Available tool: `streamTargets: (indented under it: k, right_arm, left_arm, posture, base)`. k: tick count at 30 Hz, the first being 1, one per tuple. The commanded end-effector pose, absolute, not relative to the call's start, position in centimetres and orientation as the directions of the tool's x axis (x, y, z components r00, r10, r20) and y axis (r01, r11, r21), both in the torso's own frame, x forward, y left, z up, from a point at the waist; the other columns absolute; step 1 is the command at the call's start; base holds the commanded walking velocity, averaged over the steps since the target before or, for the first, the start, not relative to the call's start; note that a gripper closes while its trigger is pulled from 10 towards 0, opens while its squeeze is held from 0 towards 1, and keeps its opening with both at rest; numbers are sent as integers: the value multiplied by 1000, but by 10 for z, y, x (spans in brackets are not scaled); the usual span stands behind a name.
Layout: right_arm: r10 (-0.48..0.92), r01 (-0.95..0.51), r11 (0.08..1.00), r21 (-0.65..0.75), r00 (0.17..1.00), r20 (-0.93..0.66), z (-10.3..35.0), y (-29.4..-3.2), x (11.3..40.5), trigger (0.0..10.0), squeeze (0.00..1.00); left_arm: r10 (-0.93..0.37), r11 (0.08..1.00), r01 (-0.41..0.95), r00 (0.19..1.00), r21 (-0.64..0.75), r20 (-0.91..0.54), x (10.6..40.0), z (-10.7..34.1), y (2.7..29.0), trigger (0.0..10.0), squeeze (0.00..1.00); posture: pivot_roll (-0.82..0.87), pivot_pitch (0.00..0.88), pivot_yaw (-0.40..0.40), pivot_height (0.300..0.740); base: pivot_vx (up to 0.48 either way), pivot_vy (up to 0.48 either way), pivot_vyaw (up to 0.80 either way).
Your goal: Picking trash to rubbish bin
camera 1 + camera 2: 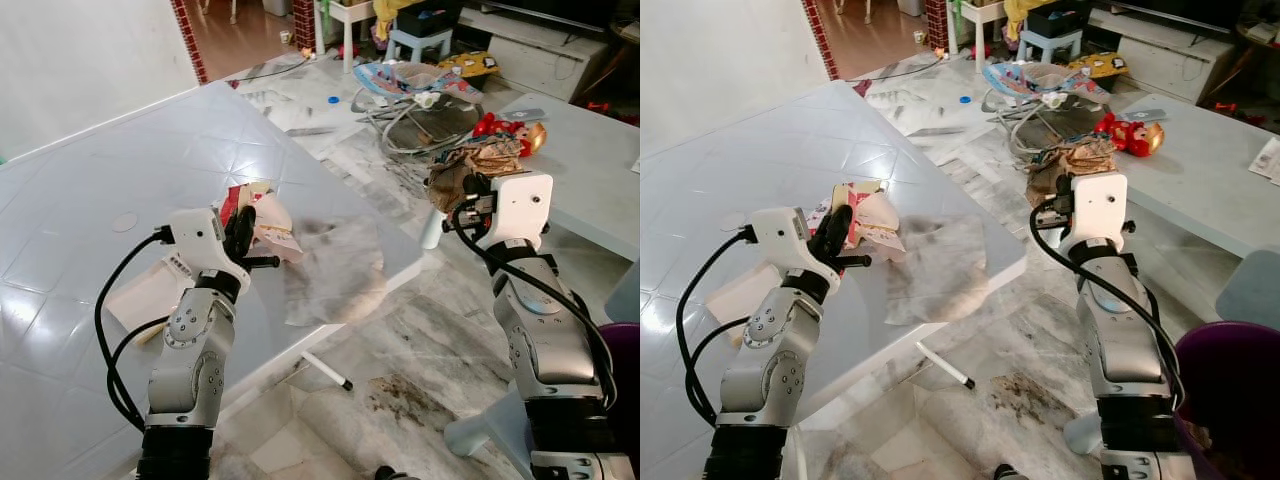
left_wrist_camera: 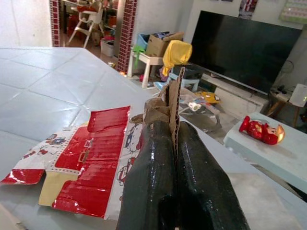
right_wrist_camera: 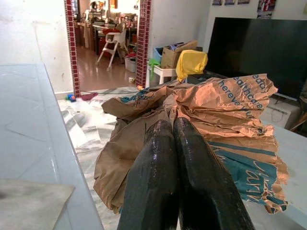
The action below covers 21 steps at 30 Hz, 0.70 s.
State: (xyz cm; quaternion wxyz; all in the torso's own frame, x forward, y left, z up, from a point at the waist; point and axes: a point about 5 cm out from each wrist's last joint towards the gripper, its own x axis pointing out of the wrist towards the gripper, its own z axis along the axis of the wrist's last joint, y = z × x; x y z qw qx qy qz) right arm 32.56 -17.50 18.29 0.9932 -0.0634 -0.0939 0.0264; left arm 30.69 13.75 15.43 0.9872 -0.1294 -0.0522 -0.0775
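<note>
The left gripper (image 1: 240, 235) is raised over the grey table (image 1: 90, 190), its jaws clamped on a thin strip of cardboard (image 2: 175, 103) that stands on edge between them. Just beyond and below the jaws a flattened red carton (image 2: 91, 148) lies on the table, and beside it a stained greyish cloth lies flat by the table's near edge.

The right gripper (image 3: 176, 125) is held out over the marble floor (image 1: 420, 330), jaws closed on a crumpled brown paper bag (image 3: 216, 120) that bulges around and ahead of them.

Both loads look ready to carry. A purple bin (image 1: 1230, 400) sits low, close by the right arm, so that bag probably goes first: swing it over the rim before letting go, since loose paper may catch.

For room, the left jaws must clear the table edge. A gap of floor separates this table from a second table (image 1: 590, 170) ahead of the right jaws. Toys (image 1: 505, 128) and clutter lie farther off.
</note>
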Motion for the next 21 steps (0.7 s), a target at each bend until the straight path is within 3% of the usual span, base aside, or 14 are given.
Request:
streamTargets:
  k: [1,6,18,21]
  right_arm:
    - [58,-37,992,-119,983,174,183,-175,327,10000,0]
    - [60,-39,992,-121,982,177,183,-175,326,10000,0]
    - [70,-47,991,-125,981,182,184,-174,326,10000,0]
    - [71,-48,991,-125,981,182,184,-174,327,10000,0]
  left_arm:
    - [-144,953,174,981,-249,133,306,158,137,431,0]
    - [-147,950,176,981,-259,128,306,158,136,824,0]
    - [-150,945,179,981,-274,125,307,158,135,0,0]
    - [-150,945,178,981,-275,122,307,157,135,0,0]
  posture:
    - [-40,60,79,740]
    - [-40,60,79,740]
    - [-43,53,74,740]
    - [-43,52,72,740]
  base:
    - [0,0,-788]
    - [0,0,-791]
    - [0,0,0]
    - [0,281,0]
